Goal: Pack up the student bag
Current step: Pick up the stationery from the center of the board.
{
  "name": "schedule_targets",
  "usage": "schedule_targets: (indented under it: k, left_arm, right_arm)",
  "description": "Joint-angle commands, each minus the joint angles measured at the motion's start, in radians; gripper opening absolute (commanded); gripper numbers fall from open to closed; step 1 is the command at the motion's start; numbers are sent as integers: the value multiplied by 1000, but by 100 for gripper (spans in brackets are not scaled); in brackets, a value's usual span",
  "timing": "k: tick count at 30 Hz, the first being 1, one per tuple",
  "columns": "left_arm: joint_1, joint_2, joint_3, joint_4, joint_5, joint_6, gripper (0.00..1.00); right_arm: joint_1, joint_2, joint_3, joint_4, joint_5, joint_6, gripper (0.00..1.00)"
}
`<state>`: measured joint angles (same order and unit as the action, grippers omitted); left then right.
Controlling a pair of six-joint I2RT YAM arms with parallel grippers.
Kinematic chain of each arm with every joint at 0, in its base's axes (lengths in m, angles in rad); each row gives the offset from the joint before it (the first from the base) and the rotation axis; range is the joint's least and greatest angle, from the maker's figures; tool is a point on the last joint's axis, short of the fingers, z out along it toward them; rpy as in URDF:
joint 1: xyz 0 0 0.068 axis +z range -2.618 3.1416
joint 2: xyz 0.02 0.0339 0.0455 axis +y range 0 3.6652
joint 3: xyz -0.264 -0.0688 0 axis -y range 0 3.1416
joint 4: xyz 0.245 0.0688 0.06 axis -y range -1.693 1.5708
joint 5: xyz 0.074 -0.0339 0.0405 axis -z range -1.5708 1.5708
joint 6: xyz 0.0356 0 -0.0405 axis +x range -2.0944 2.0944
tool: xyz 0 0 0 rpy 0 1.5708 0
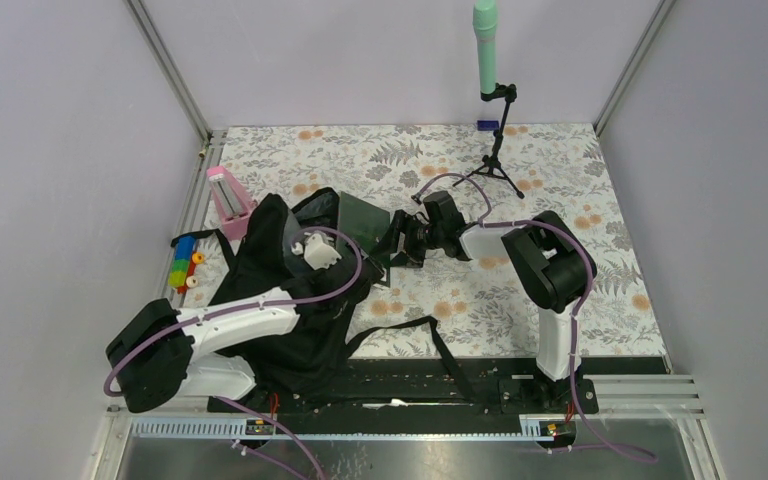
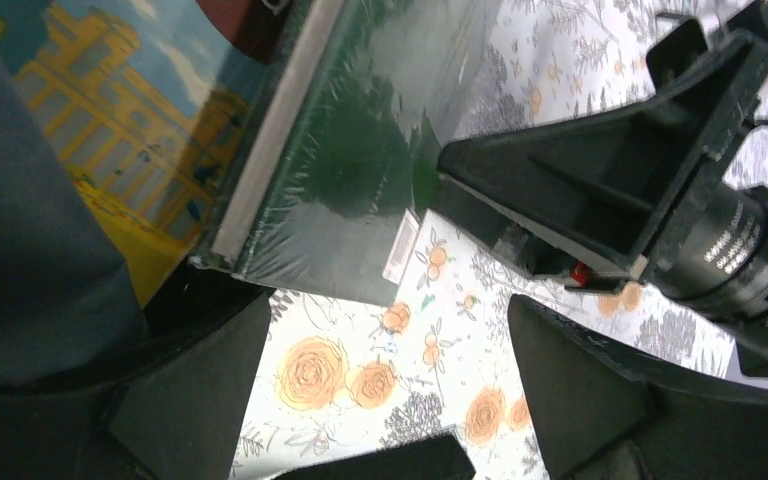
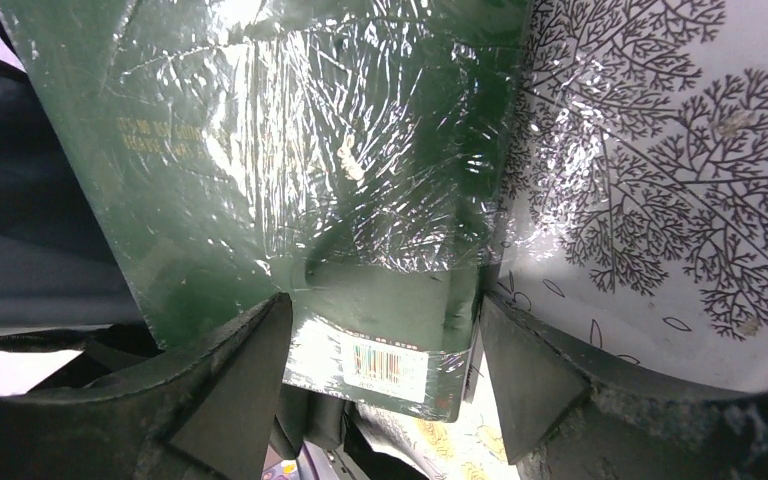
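Observation:
The student bag [image 1: 290, 340], a large black backpack, lies at the left of the table with its mouth toward the middle. A green plastic-wrapped book [image 1: 363, 222] sticks out of that mouth, tilted. My right gripper [image 1: 400, 245] is at the book's outer edge. In the right wrist view its jaws [image 3: 385, 300] stand apart, with the book's barcode corner [image 3: 390, 365] in the gap. My left gripper [image 1: 345, 262] hovers over the bag's mouth. It is open [image 2: 390, 310] above bare tablecloth, and bag fabric [image 2: 20, 220] lies by its left finger. A yellow-building cover [image 2: 110, 120] shows beside the green book [image 2: 360, 150].
A pink stand [image 1: 228, 200] and a colourful block toy [image 1: 185, 265] sit left of the bag. A tripod [image 1: 495, 160] with a green microphone [image 1: 485, 45] stands at the back. A shoulder strap [image 1: 430, 335] trails across the flowered cloth. Walls close in on three sides.

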<state>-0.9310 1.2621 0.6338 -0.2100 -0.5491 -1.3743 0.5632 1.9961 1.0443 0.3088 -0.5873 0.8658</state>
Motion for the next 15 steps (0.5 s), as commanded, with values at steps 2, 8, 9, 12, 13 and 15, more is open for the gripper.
schedule_targets:
  k: [2, 8, 9, 12, 13, 15]
  left_arm:
    - [8, 4, -50, -94, -172, -117, 96]
    - [4, 39, -42, -37, -246, -140, 84]
    - [0, 38, -42, -31, -269, -142, 80]
    - [-9, 35, -45, -4, -334, -121, 72]
    - [-10, 36, -48, 26, -351, -103, 69]
    - [-13, 36, -64, 98, -372, -57, 65]
  right_arm:
    - [23, 9, -44, -15, 56, -2, 77]
    - [23, 13, -44, -12, 50, 1, 77]
    - [23, 14, -43, -14, 50, -1, 76]
    - [23, 17, -37, -22, 50, -9, 76]
    - [22, 18, -34, -24, 48, -10, 76]
    - [22, 19, -32, -27, 46, -11, 76]
